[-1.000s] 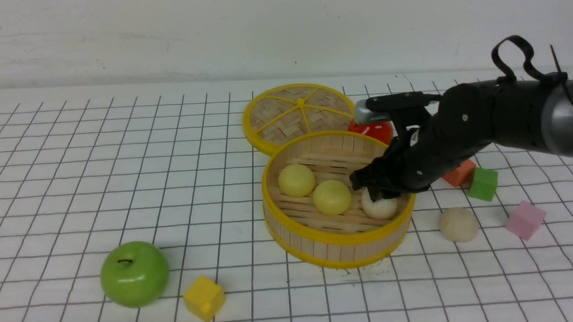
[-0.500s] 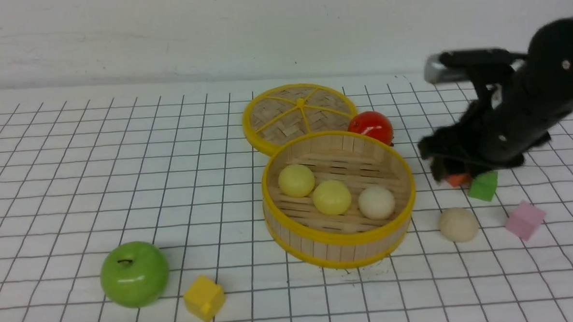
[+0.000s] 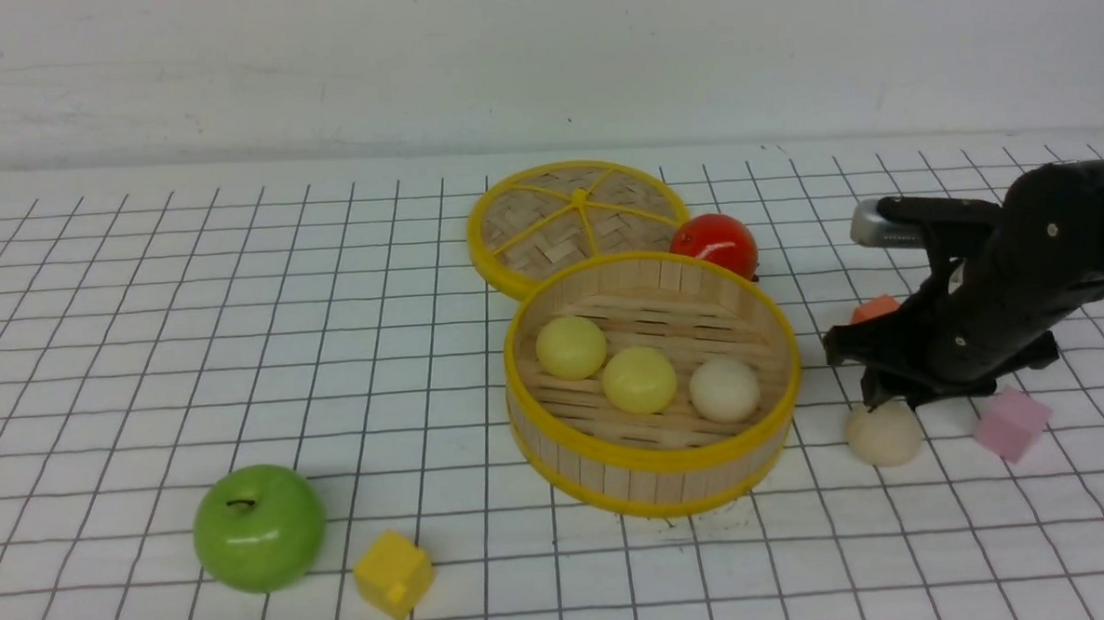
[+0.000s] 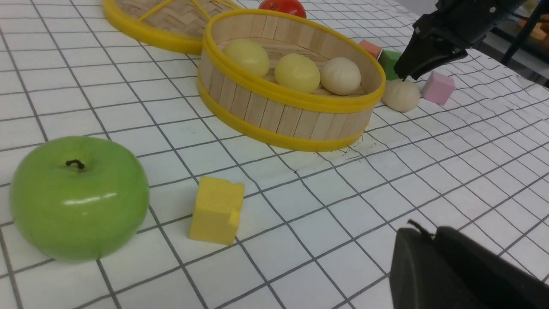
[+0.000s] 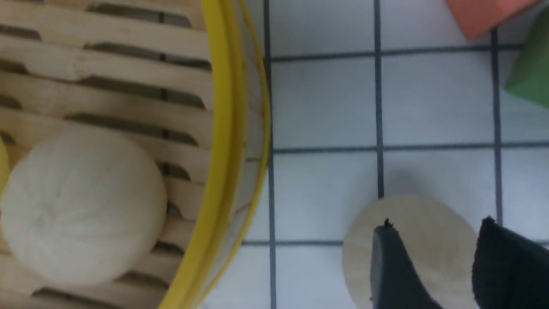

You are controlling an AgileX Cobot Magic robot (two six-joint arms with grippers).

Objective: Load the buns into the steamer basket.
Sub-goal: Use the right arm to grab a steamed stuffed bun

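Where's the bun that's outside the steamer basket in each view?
Front view: loose bun sits right of the steamer basket, between it and the pink cube.
Left wrist view: loose bun lies just beyond the steamer basket, next to the pink cube.
Right wrist view: loose bun is partly behind the right gripper.
Shared landmark: the steamer basket's yellow rim.

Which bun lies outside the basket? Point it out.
The beige bun right of the basket, under the right gripper; the other three buns lie inside.
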